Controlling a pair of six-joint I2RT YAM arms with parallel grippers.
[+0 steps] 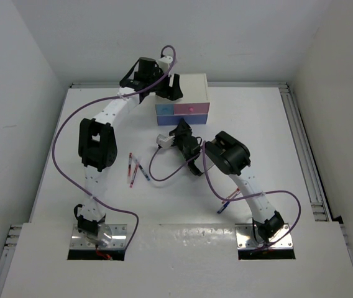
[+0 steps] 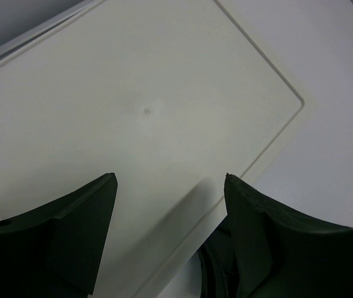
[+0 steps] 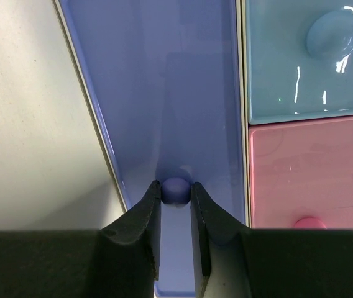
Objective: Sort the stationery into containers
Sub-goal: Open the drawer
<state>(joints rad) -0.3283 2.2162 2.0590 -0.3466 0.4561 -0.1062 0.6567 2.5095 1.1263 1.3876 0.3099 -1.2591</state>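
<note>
Right hand [image 3: 176, 186] is pinched onto the little knob [image 3: 176, 194] of the wide periwinkle drawer [image 3: 164, 93], one finger touching it on each side. In that wrist view the light-blue drawer [image 3: 307, 68] sits at about 1 o'clock from the knob and the pink drawer [image 3: 313, 174] at 3 o'clock. Left hand [image 2: 170, 180] hangs over the flat white top of the cabinet [image 2: 145, 112], fingers wide apart with nothing between them. From above, the cabinet is at 12 o'clock on the table [image 1: 276, 161]. Three thin pens [image 1: 131, 169] lie loose at roughly 7 o'clock from it, and two more pens [image 1: 225, 205] at 5 o'clock, just beside the right arm [image 1: 251, 192].
</note>
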